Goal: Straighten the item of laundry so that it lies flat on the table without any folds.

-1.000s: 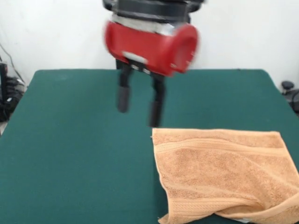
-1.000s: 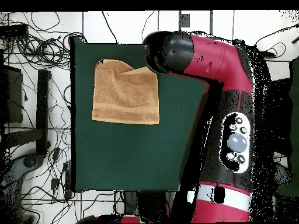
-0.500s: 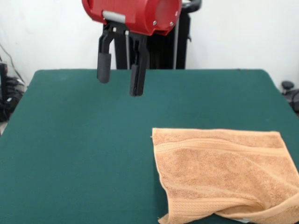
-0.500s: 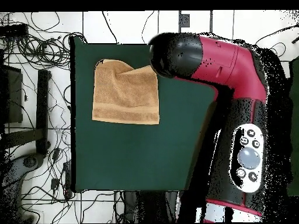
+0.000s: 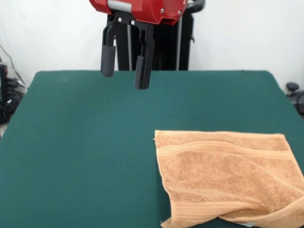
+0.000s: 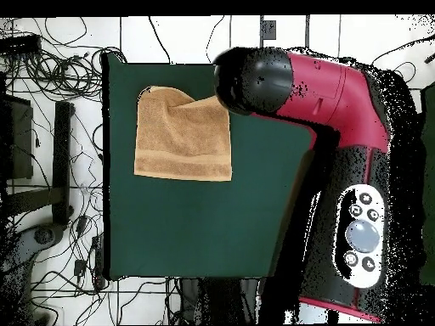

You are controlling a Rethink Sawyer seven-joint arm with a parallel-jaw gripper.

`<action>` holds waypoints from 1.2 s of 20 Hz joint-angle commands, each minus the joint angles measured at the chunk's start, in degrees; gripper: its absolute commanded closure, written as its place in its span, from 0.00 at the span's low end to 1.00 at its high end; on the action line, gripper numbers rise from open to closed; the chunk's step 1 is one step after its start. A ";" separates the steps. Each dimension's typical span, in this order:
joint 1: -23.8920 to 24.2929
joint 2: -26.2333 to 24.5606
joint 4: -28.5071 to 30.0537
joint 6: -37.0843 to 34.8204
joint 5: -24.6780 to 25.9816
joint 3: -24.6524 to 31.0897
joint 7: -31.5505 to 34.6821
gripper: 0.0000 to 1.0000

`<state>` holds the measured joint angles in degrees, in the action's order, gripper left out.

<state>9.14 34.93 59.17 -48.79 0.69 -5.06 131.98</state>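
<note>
A dark green table (image 5: 85, 152) fills the front view, with a white wall behind it. An orange-tan towel (image 5: 228, 178) lies at the table's near right corner in this view, its lower edge running off the bottom of the picture. The towel is not flat: a fold runs across its near part, where one layer lies over another, and a woven band crosses it close to its far edge. Something small and white (image 5: 247, 223), perhaps a tag, peeks out under the near edge.

The robot's gripper (image 5: 124, 66) hangs in the air above the near part of the table, left of centre, well apart from the towel. Its two black fingers (image 5: 108, 59) point down with a clear gap between them and nothing held. The red arm (image 5: 140, 7) enters from the top.

In the overhead view, the towel (image 6: 182, 134) sits against the table's (image 6: 195, 229) top left corner, one corner rounded over. The red and black arm (image 6: 323, 127) covers the table's right side. Cables (image 6: 51, 59) lie tangled on the floor beyond the left edge.
</note>
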 commanded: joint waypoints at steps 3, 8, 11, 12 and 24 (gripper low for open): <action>-0.98 -1.92 13.65 0.94 0.09 8.71 -5.32 0.00; -1.22 -2.31 14.71 1.22 -0.50 7.84 -0.99 0.00; -1.08 -2.24 15.95 1.97 -0.83 7.94 -0.28 0.00; -0.96 -2.20 16.34 2.12 -0.95 8.10 -0.34 0.00; -1.07 -1.91 17.87 2.58 -1.43 8.02 0.96 0.00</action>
<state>9.28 35.25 66.87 -48.75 0.65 -3.66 131.98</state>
